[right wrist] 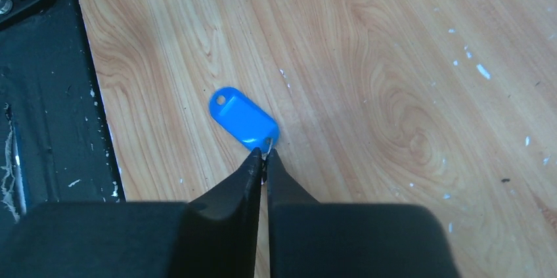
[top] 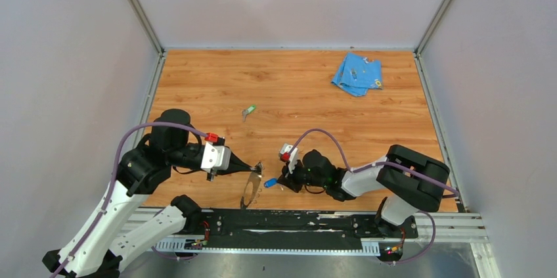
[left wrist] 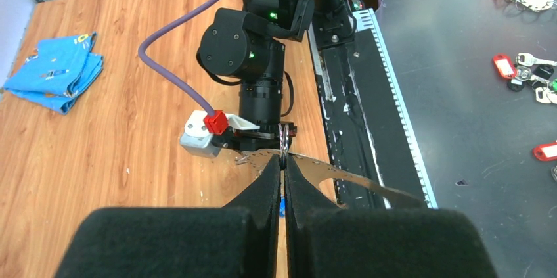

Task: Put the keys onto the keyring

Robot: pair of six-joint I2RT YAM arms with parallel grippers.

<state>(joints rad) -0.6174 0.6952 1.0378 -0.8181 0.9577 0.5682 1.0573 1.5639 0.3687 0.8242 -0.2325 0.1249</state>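
the wooden table [top: 295, 94] fills the middle of the top view, with grey walls on three sides and a black base rail [top: 282, 222] along its bottom edge. the left arm [top: 144, 166] comes in from the lower left and the right arm [top: 394, 179] from the lower right. both reach toward the lower centre of the frame.

a folded light-blue cloth [top: 356, 74] lies in the upper right of the table, well apart from both arms.

the keyring [top: 251, 189], a thin grey metal band, sits at the lower centre, close to the table's bottom edge. the left gripper [top: 258, 168] is clenched on its upper part. in the left wrist view the fingers [left wrist: 269, 183] press together at the frame's middle, with the band [left wrist: 341, 176] running off to the right.

the blue key [top: 270, 183] lies on the wood just right of the keyring; whether the two touch cannot be told. the right gripper [top: 281, 183] is at the key's right end. in the right wrist view its fingertips [right wrist: 256, 160] are pinched together on the small metal piece at the lower right end of the blue plastic head [right wrist: 243, 119], which lies flat just above centre.

the green key [top: 249, 112] lies alone on the table above and slightly left of the grippers, well apart from the keyring.
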